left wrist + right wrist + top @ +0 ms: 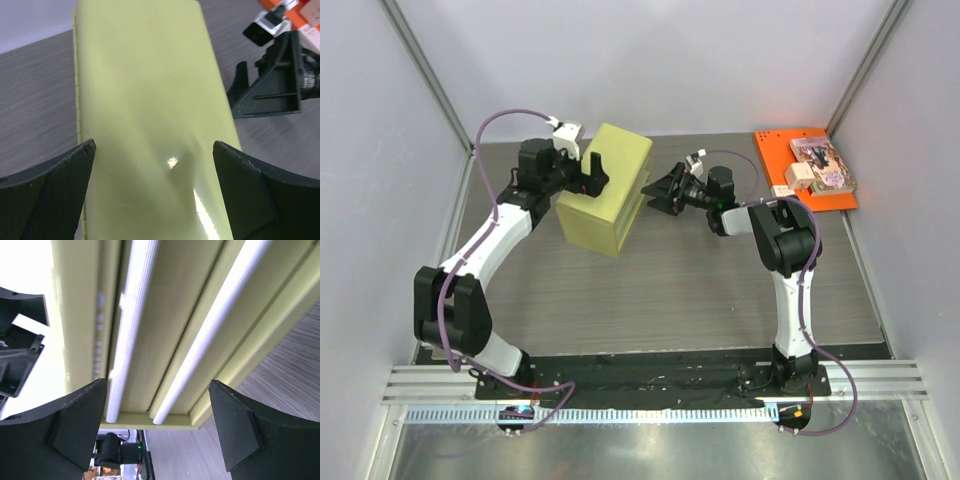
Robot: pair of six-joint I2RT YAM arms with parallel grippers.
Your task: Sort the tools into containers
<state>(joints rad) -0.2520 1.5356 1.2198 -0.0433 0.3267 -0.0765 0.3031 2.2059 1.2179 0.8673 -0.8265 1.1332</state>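
A tall yellow-green container (605,195) with stacked drawers stands at the middle of the table. My left gripper (598,175) is at its upper left side, open, with both fingers spread over its smooth top face (145,75). My right gripper (652,192) is open and points at the container's right face. In the right wrist view the ribbed drawer fronts (170,315) lie just beyond the fingers (75,420), with nothing between them. An orange tray (775,150) at the back right holds several small items (820,165). I cannot tell which of them are tools.
Grey side walls close in the table on the left, right and back. Bare wood-grain tabletop (680,290) lies between the container and the arm bases. The right gripper's black body (270,85) shows beside the container in the left wrist view.
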